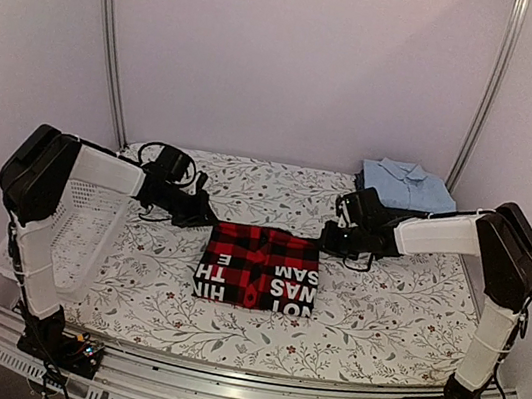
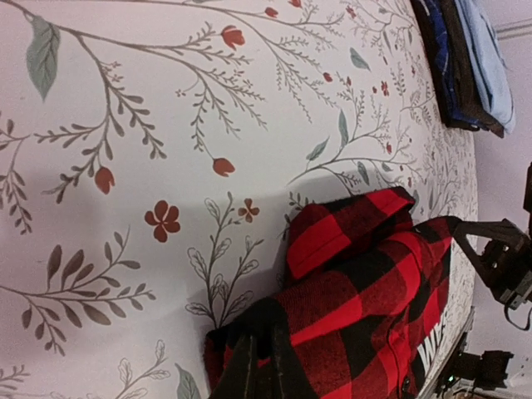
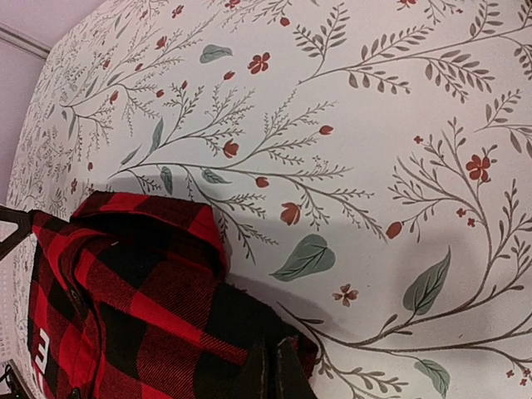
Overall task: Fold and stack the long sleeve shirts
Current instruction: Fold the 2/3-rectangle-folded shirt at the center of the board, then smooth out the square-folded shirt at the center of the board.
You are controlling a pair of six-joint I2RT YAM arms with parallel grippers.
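Left fingers (image 2: 243,376) and right fingers (image 3: 259,372), pressed together, each pinch a far corner of the red shirt (image 1: 258,266), folded on the desk (image 1: 379,319) between them, long axis left-right. I judge the blue shirt (image 1: 407,186), far right, nearer my right arm.

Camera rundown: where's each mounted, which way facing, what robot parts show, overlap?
Top external: above, behind bases, looking down on table; left arm, right arm show.
Left wrist: on left arm, facing across plaid shirt to shirt stack; left pincer at bottom.
Right wrist: on right arm, facing across table; right pincer at bottom.
Shared: all see plaid shirt.
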